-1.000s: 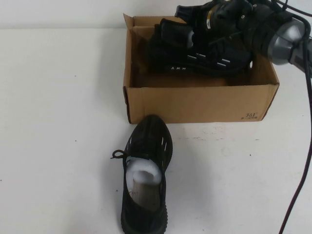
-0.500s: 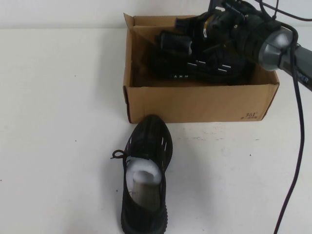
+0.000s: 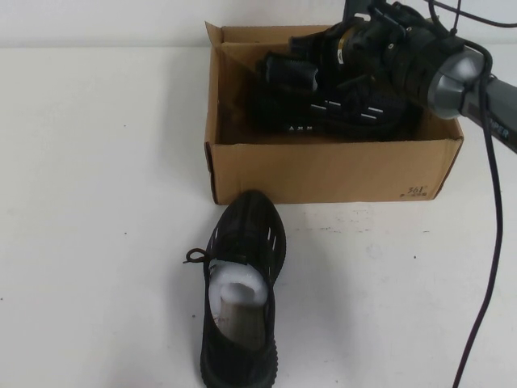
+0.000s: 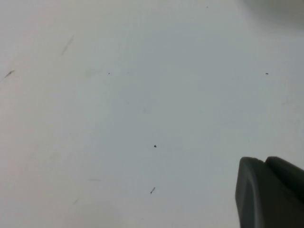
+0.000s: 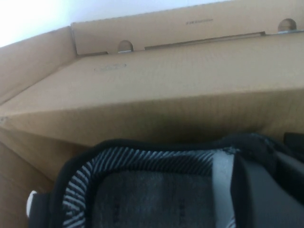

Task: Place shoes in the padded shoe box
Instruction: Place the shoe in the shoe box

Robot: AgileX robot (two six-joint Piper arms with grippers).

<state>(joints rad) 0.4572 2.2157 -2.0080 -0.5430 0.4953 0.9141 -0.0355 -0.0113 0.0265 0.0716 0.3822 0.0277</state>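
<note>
One black knit sneaker [image 3: 241, 295] with white paper stuffing lies on the table in front of the brown cardboard shoe box [image 3: 323, 171], toe toward the box. The second sneaker [image 3: 339, 109] lies on its side inside the box. My right gripper [image 3: 323, 69] reaches in from the right and is shut on it at the opening. The right wrist view shows the sneaker's striped collar [image 5: 142, 161], a dark finger [image 5: 266, 194] against it and the box's inner wall [image 5: 166, 80]. My left gripper [image 4: 265, 164] hangs over bare table, shut and empty, out of the high view.
The white table [image 3: 97, 202] spreads to the left of the box and the loose sneaker. The right arm's cable [image 3: 489, 242] hangs down the right side. The box's upright flaps [image 3: 216, 36] stand at the back.
The right gripper has moved the held sneaker lower into the box. The sneaker on the table has not moved.
</note>
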